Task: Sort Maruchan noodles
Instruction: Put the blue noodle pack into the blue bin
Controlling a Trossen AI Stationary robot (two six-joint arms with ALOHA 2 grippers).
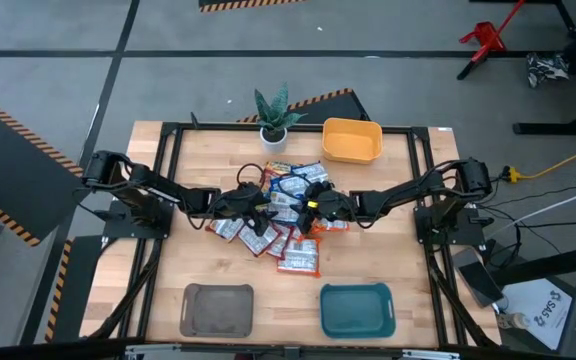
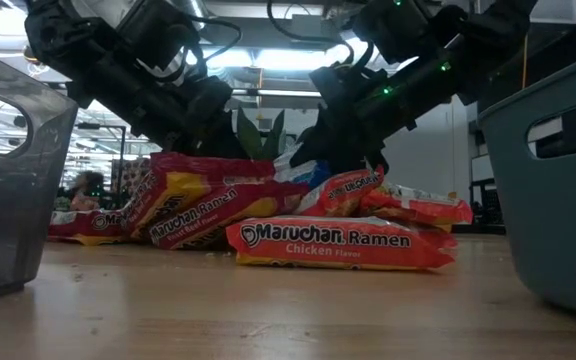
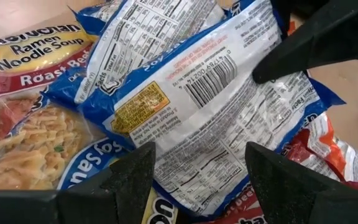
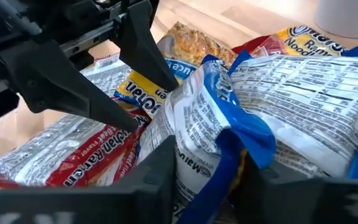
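Near edge of the table (image 1: pixel 168 215): brown tray (image 1: pixel 217 308) at 7 o'clock, teal tray (image 1: pixel 357 310) at 5 o'clock.

Maruchan noodles (image 1: pixel 280 215) sit in one loose overlapping heap at table centre. A red chicken-flavour packet (image 2: pixel 340 243) lies flat at the near edge of the heap; red and orange packets are stacked behind it.

Left gripper (image 1: pixel 251 212) comes in from 9 o'clock, low over the heap, fingers (image 3: pixel 132 174) spread wide either side of a blue-edged packet (image 3: pixel 210 112) lying barcode side up, not clamped on it.

Right gripper (image 1: pixel 313 207) comes in from 3 o'clock, tips almost meeting the left one. Its fingers (image 4: pixel 151 177) stand narrow, pinching a crumpled blue-and-white packet (image 4: pixel 219 140) whose edge bunches up between them.

Far side: potted plant (image 1: pixel 273 118) at 12 o'clock, yellow tray (image 1: pixel 352 140) just beside it at 1 o'clock.
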